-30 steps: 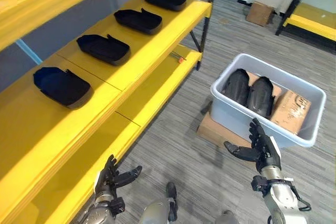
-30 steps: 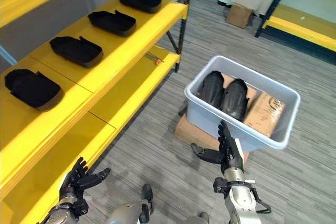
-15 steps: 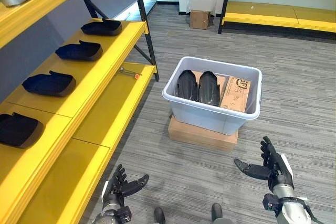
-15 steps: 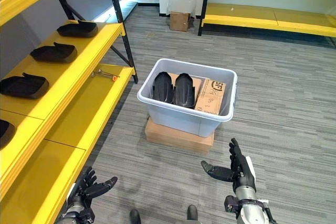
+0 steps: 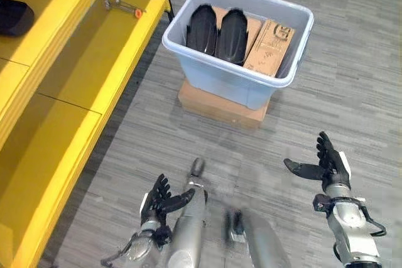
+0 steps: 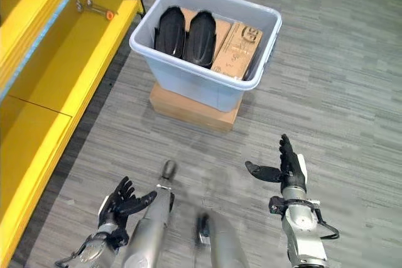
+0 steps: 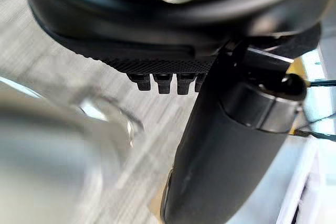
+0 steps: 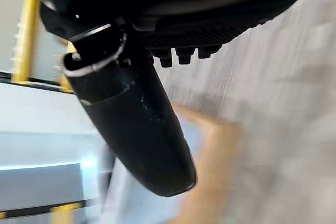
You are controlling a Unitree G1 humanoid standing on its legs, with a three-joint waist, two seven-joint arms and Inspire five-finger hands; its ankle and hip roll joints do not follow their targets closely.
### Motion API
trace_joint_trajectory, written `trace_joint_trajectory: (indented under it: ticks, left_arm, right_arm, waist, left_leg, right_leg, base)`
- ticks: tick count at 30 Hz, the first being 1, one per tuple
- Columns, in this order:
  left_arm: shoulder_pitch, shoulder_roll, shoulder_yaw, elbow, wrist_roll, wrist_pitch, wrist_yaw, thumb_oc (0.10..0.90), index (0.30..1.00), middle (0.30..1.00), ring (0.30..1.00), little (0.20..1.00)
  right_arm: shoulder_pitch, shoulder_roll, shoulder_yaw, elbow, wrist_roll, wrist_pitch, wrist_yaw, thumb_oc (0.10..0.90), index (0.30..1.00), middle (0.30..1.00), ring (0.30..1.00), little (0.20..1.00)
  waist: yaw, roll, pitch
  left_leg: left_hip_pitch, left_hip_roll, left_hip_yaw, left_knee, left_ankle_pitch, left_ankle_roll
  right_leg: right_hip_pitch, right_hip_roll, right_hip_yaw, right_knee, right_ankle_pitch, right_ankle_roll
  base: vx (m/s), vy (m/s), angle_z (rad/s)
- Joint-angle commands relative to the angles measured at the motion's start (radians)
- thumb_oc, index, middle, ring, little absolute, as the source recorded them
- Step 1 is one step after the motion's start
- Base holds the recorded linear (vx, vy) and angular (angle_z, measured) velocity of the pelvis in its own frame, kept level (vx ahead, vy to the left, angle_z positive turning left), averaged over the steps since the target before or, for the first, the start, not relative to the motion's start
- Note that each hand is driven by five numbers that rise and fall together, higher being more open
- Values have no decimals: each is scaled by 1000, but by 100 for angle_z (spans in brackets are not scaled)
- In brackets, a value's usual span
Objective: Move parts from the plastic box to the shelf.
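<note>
A pale grey plastic box (image 5: 213, 70) stands on a flat cardboard carton (image 5: 220, 106) on the floor ahead. Inside it two black moulded parts (image 5: 217, 26) stand upright side by side, with a brown cardboard box (image 5: 270, 39) to their right. The yellow shelf (image 5: 69, 61) runs along the left, and a black part (image 5: 12, 16) lies on its upper level. My left hand (image 5: 158, 200) hangs beside my leg, fingers spread, holding nothing. My right hand (image 5: 326, 167) is open too, short of the box and to its right.
A small tool with an orange tip (image 5: 122, 6) lies on the shelf's lower level near its far end. Grey carpet floor (image 5: 352, 80) stretches to the right of the box.
The camera has tilted down and moved closer, so the box now sits at the top of the picture. Both hands remain open and empty.
</note>
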Motion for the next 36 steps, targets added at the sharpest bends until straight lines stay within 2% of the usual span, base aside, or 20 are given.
trace_joint_trajectory:
  ticks: [1, 2, 3, 4, 5, 9, 10, 21, 30, 32, 33, 34, 35, 36]
  left_arm:
    - [-5, 78, 84, -134, 7, -121, 2, 900, 1000, 1000, 1000, 1000]
    - [-7, 92, 86, -134, 10, -120, 0, 900, 1000, 1000, 1000, 1000]
    - [-10, 112, 90, -137, 29, -119, 6, 900, 1000, 1000, 1000, 1000]
    - [-10, 112, 90, -137, 30, -119, 6, 900, 1000, 1000, 1000, 1000]
    - [-11, 118, 89, -139, 19, -119, 10, 900, 1000, 1000, 1000, 1000]
    - [2, 137, 90, -143, 15, -110, 13, 900, 1000, 1000, 1000, 1000]
    - [10, 140, 92, -145, 13, -106, 15, 900, 1000, 1000, 1000, 1000]
    - [45, 148, 97, -135, 9, -95, 6, 900, 1000, 1000, 1000, 1000]
    - [37, 155, 97, -131, 4, -93, 6, 900, 1000, 1000, 1000, 1000]
    - [31, 158, 103, -132, 6, -92, 7, 900, 1000, 1000, 1000, 1000]
    - [31, 158, 103, -132, 6, -92, 7, 900, 1000, 1000, 1000, 1000]
    - [30, 155, 100, -128, 5, -90, 8, 900, 1000, 1000, 1000, 1000]
    - [27, 166, 101, -126, 12, -87, 5, 900, 1000, 1000, 1000, 1000]
    - [27, 165, 101, -126, 12, -87, 5, 900, 1000, 1000, 1000, 1000]
  right_arm:
    - [115, -43, -23, -186, -19, -108, -4, 900, 1000, 1000, 1000, 1000]
    - [119, -33, -22, -188, -10, -107, 0, 900, 1000, 1000, 1000, 1000]
    - [128, -20, -26, -190, -1, -105, 5, 900, 1000, 1000, 1000, 1000]
    - [129, -19, -26, -190, -1, -104, 5, 900, 1000, 1000, 1000, 1000]
    - [131, -15, -22, -194, 13, -103, 10, 900, 1000, 1000, 1000, 1000]
    - [136, -20, -16, -195, 28, -93, 24, 900, 1000, 1000, 1000, 1000]
    - [143, -21, -14, -194, 32, -89, 27, 900, 1000, 1000, 1000, 1000]
    - [162, -13, -24, -190, 48, -81, 26, 900, 1000, 1000, 1000, 1000]
    - [139, -10, -16, -188, 46, -81, 20, 900, 1000, 1000, 1000, 1000]
    - [114, -4, 6, -181, 36, -81, 22, 900, 1000, 1000, 1000, 1000]
    - [114, -4, 6, -181, 36, -81, 22, 900, 1000, 1000, 1000, 1000]
    - [110, 2, 18, -182, 32, -81, 25, 900, 1000, 1000, 1000, 1000]
    - [109, 11, 29, -185, 22, -78, 31, 900, 1000, 1000, 1000, 1000]
    - [108, 10, 29, -185, 22, -78, 31, 900, 1000, 1000, 1000, 1000]
  waist:
    - [-56, -54, -145]
    - [-60, -60, -151]
    - [-66, -74, -167]
    - [-66, -75, -169]
    - [-73, -86, -179]
    - [-76, -92, -210]
    - [-80, -96, -225]
    - [-75, -117, -265]
    - [-65, -148, -286]
    - [-50, -160, -282]
    - [-50, -160, -282]
    - [-41, -164, -279]
    - [-43, -163, -266]
    - [-42, -162, -269]
  left_leg:
    - [170, 16, 59, -143, 190, 26]
    - [168, 3, 63, -119, 170, 37]
    - [139, -15, 93, -54, 129, 49]
    - [133, -17, 94, -45, 124, 50]
    - [126, -30, 106, 9, 75, 69]
    - [107, -33, 124, 61, 27, 83]
    - [97, -38, 131, 90, -1, 90]
    - [53, -50, 128, 132, -37, 89]
    - [38, -48, 136, 128, -47, 95]
    - [53, -41, 142, 141, -73, 111]
    - [53, -40, 142, 141, -73, 111]
    - [82, -39, 138, 132, -81, 122]
    - [134, -36, 135, 120, -97, 139]
    - [132, -34, 135, 112, -89, 138]
  right_leg:
    - [127, -107, 81, -225, 38, 76]
    - [134, -119, 91, -229, 32, 82]
    - [141, -150, 91, -239, 36, 93]
    - [140, -151, 91, -238, 34, 94]
    - [153, -179, 95, -243, 33, 106]
    - [161, -203, 88, -276, 48, 117]
    - [174, -218, 85, -298, 54, 127]
    - [211, -244, 56, -402, 89, 151]
    - [225, -266, 44, -474, 148, 176]
    - [219, -275, 52, -464, 188, 192]
    - [219, -275, 52, -464, 188, 192]
    - [210, -282, 56, -431, 237, 203]
    - [151, -280, 59, -298, 366, 202]
    - [146, -280, 60, -300, 371, 202]
  base:
    - [195, 197, -109]
    - [244, 245, -91]
    - [195, 183, -56]
    - [228, 207, -34]
    - [136, 119, -37]
    - [165, 139, -37]
    - [149, 109, -44]
    - [58, 36, 8]
    - [20, 37, 2]
    - [53, 65, -6]
    - [58, 73, -11]
    - [67, 105, -11]
    - [57, 104, -11]
    - [46, 261, -11]
